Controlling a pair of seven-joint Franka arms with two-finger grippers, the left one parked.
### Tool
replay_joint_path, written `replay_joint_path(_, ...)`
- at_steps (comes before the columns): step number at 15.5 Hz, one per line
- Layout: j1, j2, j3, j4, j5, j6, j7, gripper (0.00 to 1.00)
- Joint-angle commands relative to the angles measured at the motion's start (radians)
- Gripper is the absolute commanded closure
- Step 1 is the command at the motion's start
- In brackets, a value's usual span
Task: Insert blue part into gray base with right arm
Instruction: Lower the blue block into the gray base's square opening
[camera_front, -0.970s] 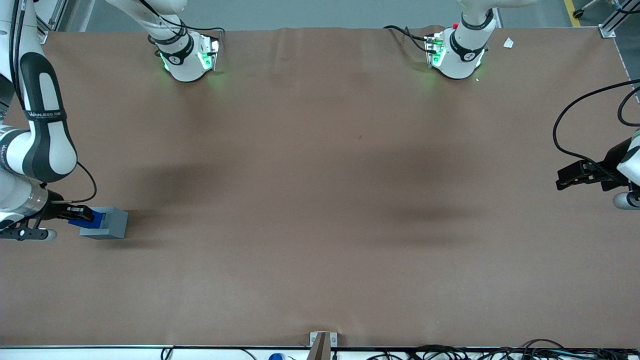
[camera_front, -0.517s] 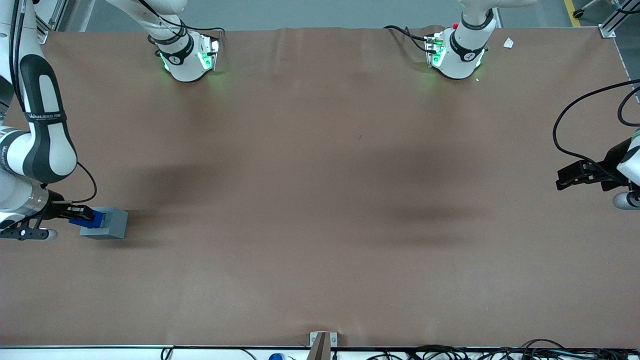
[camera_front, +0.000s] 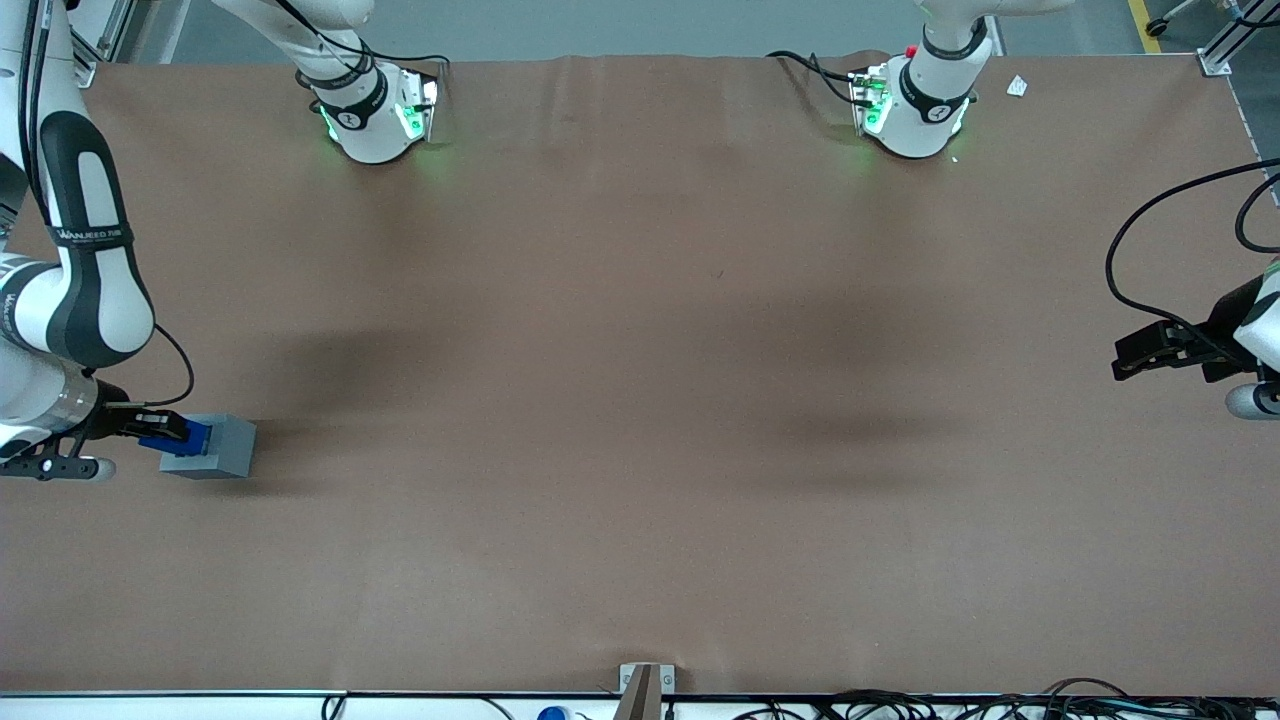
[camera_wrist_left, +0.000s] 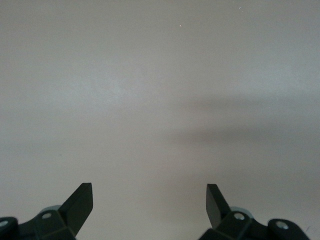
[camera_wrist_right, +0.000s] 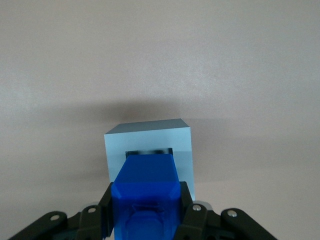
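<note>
blue part (camera_wrist_right: 145, 195) clamped between the tool (camera_wrist_right: 145, 212) fingers, its tip apparently entered into the gray base (camera_wrist_right: 150, 142) socket, base set on the table (camera_front: 640, 400)

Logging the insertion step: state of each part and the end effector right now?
blue part: held in the end effector, its leading end entering the socket.
gray base: upright on the table, socket partly filled by the blue part.
end effector: shut on the blue part, right over the gray base, at the working arm's end of the table.
</note>
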Motion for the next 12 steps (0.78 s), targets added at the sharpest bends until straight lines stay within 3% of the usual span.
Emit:
replay_joint_path(1, -0.02, -0.001, 0.018, -0.007, -0.006, 0.008, -0.012, 0.91)
replay_joint_path(12, -0.019, 0.008, 0.018, -0.005, -0.006, 0.009, -0.012, 0.9)
